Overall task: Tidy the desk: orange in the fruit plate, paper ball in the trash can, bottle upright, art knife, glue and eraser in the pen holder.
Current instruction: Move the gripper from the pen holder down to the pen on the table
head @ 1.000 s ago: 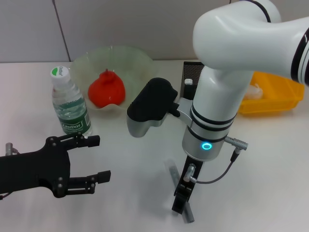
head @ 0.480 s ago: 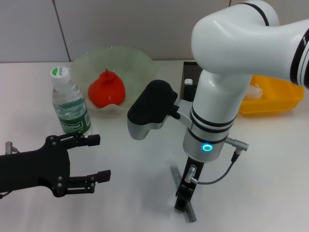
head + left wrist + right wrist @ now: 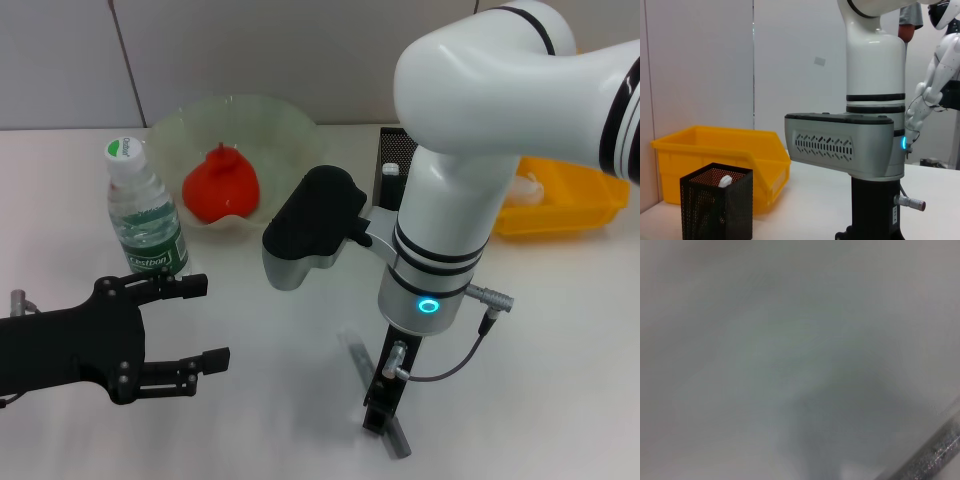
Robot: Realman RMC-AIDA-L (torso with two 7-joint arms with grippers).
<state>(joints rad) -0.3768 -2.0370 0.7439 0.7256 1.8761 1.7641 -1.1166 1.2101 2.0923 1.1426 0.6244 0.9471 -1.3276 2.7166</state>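
Observation:
My right gripper (image 3: 383, 408) is down at the table near the front, right on the grey art knife (image 3: 362, 362), which lies flat; the knife also shows as a grey bar (image 3: 935, 456) in the right wrist view. My left gripper (image 3: 204, 322) hovers open and empty at the front left. Just behind it, the bottle (image 3: 145, 215) stands upright. The orange (image 3: 222, 187) lies in the green glass fruit plate (image 3: 270, 120). The black mesh pen holder (image 3: 398, 152) (image 3: 715, 206), half hidden by my right arm, has a white-topped item (image 3: 725, 180) inside. The paper ball (image 3: 528, 188) rests in the yellow bin (image 3: 575, 205).
My right arm's bulky wrist housing (image 3: 312, 225) (image 3: 840, 149) hangs over the middle of the table, with a cable (image 3: 450, 362) looping beside it. The yellow bin (image 3: 720, 150) stands to the right of the pen holder. A wall closes off the back.
My right gripper has shifted slightly at the art knife, and the knife's near end has slid a little to the right. The left arm has barely moved.

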